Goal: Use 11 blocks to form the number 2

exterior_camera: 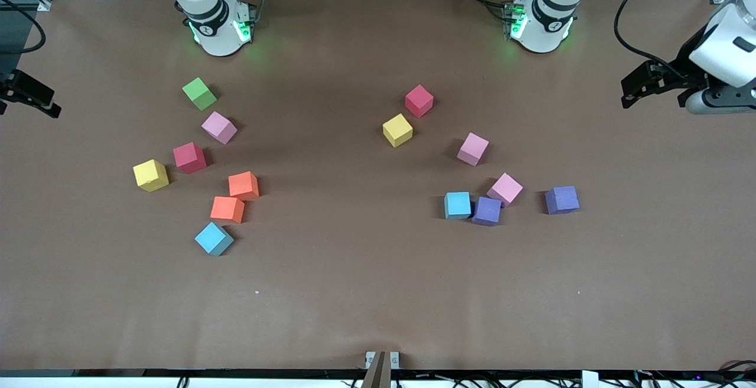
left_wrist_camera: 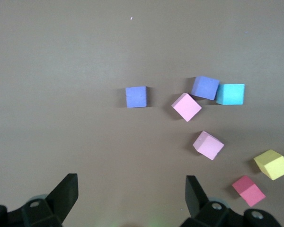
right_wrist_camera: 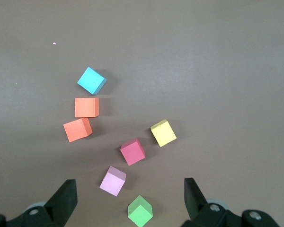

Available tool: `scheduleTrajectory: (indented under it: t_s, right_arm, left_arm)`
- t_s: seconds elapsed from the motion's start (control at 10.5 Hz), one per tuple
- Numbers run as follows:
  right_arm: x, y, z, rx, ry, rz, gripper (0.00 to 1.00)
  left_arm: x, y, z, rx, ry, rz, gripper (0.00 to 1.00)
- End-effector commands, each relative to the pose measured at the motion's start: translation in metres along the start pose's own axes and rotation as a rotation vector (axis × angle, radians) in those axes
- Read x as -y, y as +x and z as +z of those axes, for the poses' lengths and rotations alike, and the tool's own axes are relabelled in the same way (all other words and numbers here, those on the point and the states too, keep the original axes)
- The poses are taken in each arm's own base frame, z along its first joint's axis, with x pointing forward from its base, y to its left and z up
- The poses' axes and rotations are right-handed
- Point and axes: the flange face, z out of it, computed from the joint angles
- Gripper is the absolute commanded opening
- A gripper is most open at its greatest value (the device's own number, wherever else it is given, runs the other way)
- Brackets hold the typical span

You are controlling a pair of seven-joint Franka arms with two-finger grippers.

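Blocks (exterior_camera: 486,211): scattered in two clusters on tabletop (exterior_camera: 354,293); digit not started.
Left pincer (left_wrist_camera: 128,196): apart, purple block (left_wrist_camera: 136,97) at 12 o'clock, nearest.
Right pincer (right_wrist_camera: 128,198): apart, waiting; green cube (right_wrist_camera: 140,211) between fingers' line.

table (exterior_camera: 366,293) | brown, matte | loose blocks (exterior_camera: 397,130) scattered, two clusters

The worktop (exterior_camera: 354,293) looks like brown paper or soft cloth, dull and not shiny, with faint creases. The blocks (exterior_camera: 397,130) look like soft foam, smooth and dull, with no shine at all. The green cube (exterior_camera: 199,93) looks the same. The left tool (left_wrist_camera: 128,201) and right tool (right_wrist_camera: 128,201) have fingers of dark, dull plastic. The arm shells (exterior_camera: 722,45) are smooth, shiny white plastic.
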Motion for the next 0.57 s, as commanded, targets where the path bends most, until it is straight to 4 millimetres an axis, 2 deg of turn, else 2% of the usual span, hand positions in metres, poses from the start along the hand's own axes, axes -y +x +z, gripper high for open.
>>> scheduleTrajectory:
  t_s: [0.0, 0.1, 0.19, 0.29, 0.38, 0.48]
  right_arm:
    - [0.003, -0.005, 0.002, 0.011, -0.007, -0.014, 1.00]
    - [0.005, -0.001, 0.010, 0.023, -0.008, -0.016, 1.00]
    - [0.010, 0.008, 0.025, 0.046, -0.004, -0.027, 1.00]
    - [0.024, 0.020, 0.047, 0.074, -0.005, -0.049, 1.00]
    - [0.036, 0.034, 0.068, 0.079, -0.007, -0.059, 1.00]
    - [0.041, 0.048, 0.090, 0.083, -0.009, -0.066, 1.00]
  left_arm:
    - [-0.018, 0.001, 0.013, 0.024, 0.005, 0.036, 1.00]
    - [-0.049, -0.006, 0.034, 0.072, -0.013, 0.072, 1.00]
    - [-0.078, -0.014, 0.072, 0.104, -0.002, 0.060, 1.00]
    - [-0.102, -0.022, 0.100, 0.112, 0.009, 0.047, 1.00]
    - [-0.130, -0.032, 0.119, 0.121, 0.019, 0.046, 1.00]
    - [-0.147, -0.039, 0.139, 0.124, 0.022, 0.046, 1.00]
